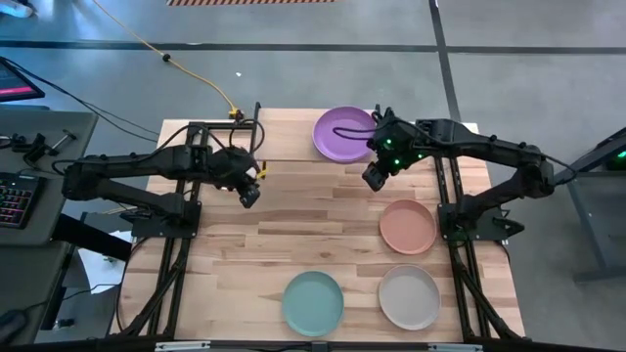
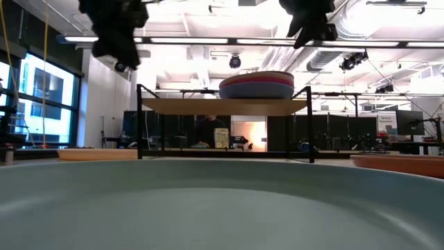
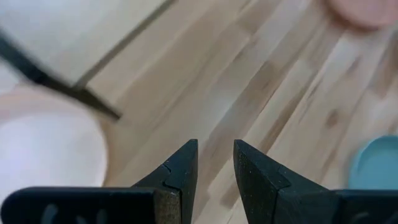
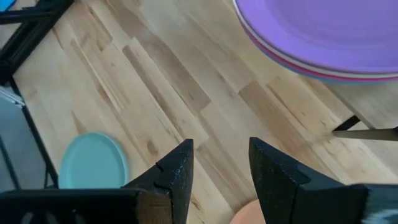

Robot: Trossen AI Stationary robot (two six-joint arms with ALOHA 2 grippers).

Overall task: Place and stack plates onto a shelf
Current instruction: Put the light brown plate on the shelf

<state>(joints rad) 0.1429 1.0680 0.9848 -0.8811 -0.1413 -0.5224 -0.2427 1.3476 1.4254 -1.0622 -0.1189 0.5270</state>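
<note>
From above, my left gripper (image 1: 250, 193) hangs left of centre in the frame, over bare planks of the table (image 1: 293, 235), its fingers a little apart and holding nothing. My right gripper (image 1: 373, 177) sits right of centre, just below the purple plate (image 1: 342, 132), also slightly parted and empty. That purple plate tops a stack on the shelf (image 1: 293, 137) at the upper middle. The salmon plate (image 1: 408, 226) lies at right centre, the teal plate (image 1: 313, 302) at lower centre, and the beige plate (image 1: 409, 296) at lower right, each apart from the others.

At table height, the teal plate (image 2: 222, 208) fills the lower half of the frame. Beyond it at centre the shelf (image 2: 225, 106) stands on black legs, carrying the stack (image 2: 257, 85). My two arms show dark at the top edge.

Past my left fingers (image 3: 177, 177), separated by a narrow gap, I see planks, a black shelf leg (image 3: 56, 87) at left, and a teal rim (image 3: 376, 165) at the right edge.

Past my right fingers (image 4: 177, 174), apart and empty, the purple plate (image 4: 336, 31) sits at upper right on its stack, the teal plate (image 4: 93, 162) at lower left.
</note>
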